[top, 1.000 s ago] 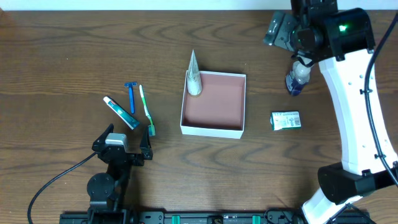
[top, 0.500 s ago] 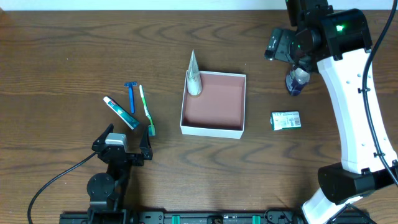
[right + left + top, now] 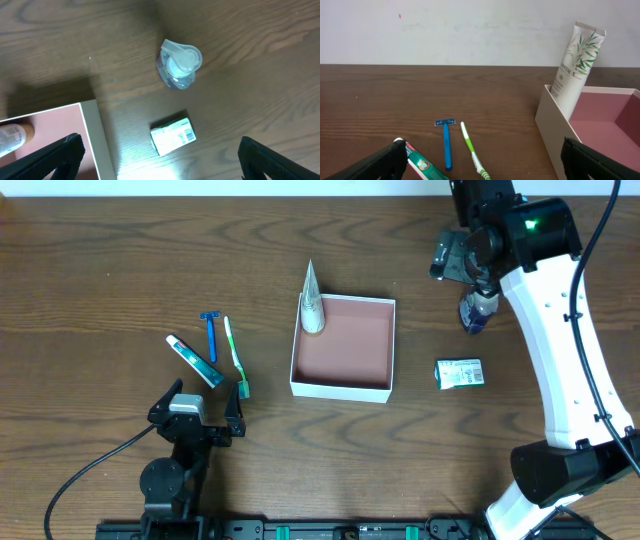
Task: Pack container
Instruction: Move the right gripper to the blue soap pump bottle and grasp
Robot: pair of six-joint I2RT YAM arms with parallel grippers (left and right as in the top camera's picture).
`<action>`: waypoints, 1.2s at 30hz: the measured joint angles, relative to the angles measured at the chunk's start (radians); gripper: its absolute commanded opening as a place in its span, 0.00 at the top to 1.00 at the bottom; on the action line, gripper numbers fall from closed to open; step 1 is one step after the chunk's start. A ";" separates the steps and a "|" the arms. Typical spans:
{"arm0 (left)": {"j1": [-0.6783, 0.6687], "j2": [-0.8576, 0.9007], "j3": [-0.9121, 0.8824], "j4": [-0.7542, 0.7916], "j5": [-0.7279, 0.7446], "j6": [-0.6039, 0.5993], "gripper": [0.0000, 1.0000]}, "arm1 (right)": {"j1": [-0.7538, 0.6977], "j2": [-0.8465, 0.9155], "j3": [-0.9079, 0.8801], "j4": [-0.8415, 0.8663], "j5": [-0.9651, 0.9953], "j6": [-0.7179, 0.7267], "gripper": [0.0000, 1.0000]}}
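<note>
The container point(image 3: 343, 387), a white box with a reddish-brown inside, sits mid-table; it also shows in the left wrist view point(image 3: 600, 120) and the right wrist view point(image 3: 95, 135). A white tube point(image 3: 311, 300) stands upright in its far left corner point(image 3: 576, 62). A toothpaste tube point(image 3: 194, 361), a blue razor point(image 3: 211, 333) and a green toothbrush point(image 3: 236, 357) lie left of it. A small clear bottle point(image 3: 478, 309) and a green-and-white carton point(image 3: 459, 373) lie right of it. My right gripper point(image 3: 160, 157) is open, high above the bottle point(image 3: 179, 64) and carton point(image 3: 171, 135). My left gripper point(image 3: 480, 160) is open and empty near the front edge.
A black cable point(image 3: 85, 475) runs from the left arm base at the front left. The white right arm point(image 3: 565, 330) spans the right side of the table. A pale wall point(image 3: 470, 30) stands behind the table's far edge.
My right gripper has shifted a little downward over the small bottle. The left arm and all objects are unmoved.
</note>
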 measured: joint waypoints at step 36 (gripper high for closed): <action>0.000 0.000 0.000 0.000 0.000 0.000 0.02 | -0.391 0.007 -0.432 0.671 -0.489 -0.756 0.11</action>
